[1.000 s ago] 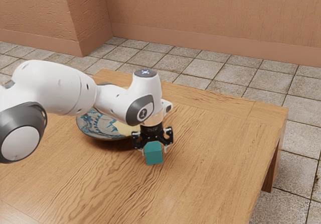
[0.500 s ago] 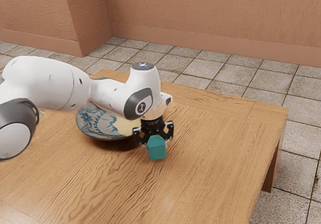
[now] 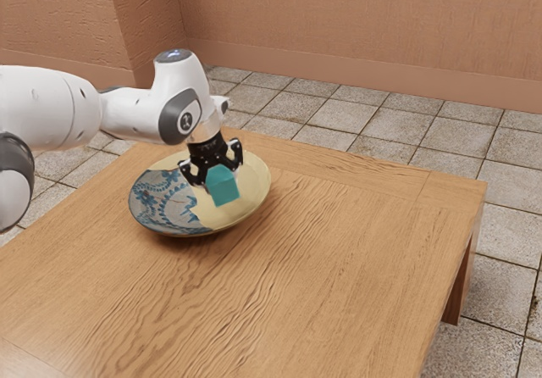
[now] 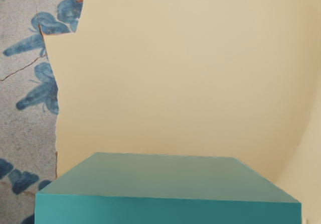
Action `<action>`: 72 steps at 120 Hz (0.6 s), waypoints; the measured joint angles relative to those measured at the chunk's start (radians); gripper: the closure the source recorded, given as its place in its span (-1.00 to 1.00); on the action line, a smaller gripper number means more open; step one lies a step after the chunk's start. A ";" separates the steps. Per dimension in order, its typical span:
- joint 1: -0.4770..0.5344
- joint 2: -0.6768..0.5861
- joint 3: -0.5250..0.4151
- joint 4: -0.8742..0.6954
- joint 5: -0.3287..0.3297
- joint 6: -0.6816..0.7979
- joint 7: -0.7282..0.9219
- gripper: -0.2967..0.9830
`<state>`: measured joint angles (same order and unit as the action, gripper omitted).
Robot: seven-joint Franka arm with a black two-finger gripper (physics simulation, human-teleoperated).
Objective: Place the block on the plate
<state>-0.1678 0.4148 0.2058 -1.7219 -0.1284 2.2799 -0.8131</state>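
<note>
Teal block (image 3: 223, 189) above the plate (image 3: 161, 207)
From the exterior view's left: blue patterning, then cream, and over it the block, plain and flat-faced, gripped in my claw (image 3: 213, 177), its lower part jutting below the fingertips.

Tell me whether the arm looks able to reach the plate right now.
Probably yes: the tool holds the block over the plate, with nothing visible between block and plate.

Bench (image 3: 364, 251): wood, visible grain, satin. Plate (image 3: 239, 212): glazed ceramic look, cracked patterned part. Block (image 3: 223, 188): smooth, matt. Floor tiles (image 3: 322, 112): rough, stone-like.
</note>
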 joint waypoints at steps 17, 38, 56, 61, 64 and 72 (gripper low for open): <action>0.074 0.090 -0.005 0.077 0.001 -0.005 -0.001 -0.07; 0.110 0.162 -0.007 0.128 0.000 -0.009 -0.002 -0.08; 0.114 0.177 -0.011 0.130 -0.004 -0.010 0.000 -0.23; 0.112 0.168 -0.011 0.129 -0.005 -0.011 0.000 -0.29; 0.109 0.157 -0.011 0.126 -0.005 -0.011 0.001 -0.31; 0.101 0.112 -0.011 0.113 -0.004 -0.016 0.002 -0.37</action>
<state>-0.0667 0.5268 0.1948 -1.6086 -0.1327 2.2634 -0.8116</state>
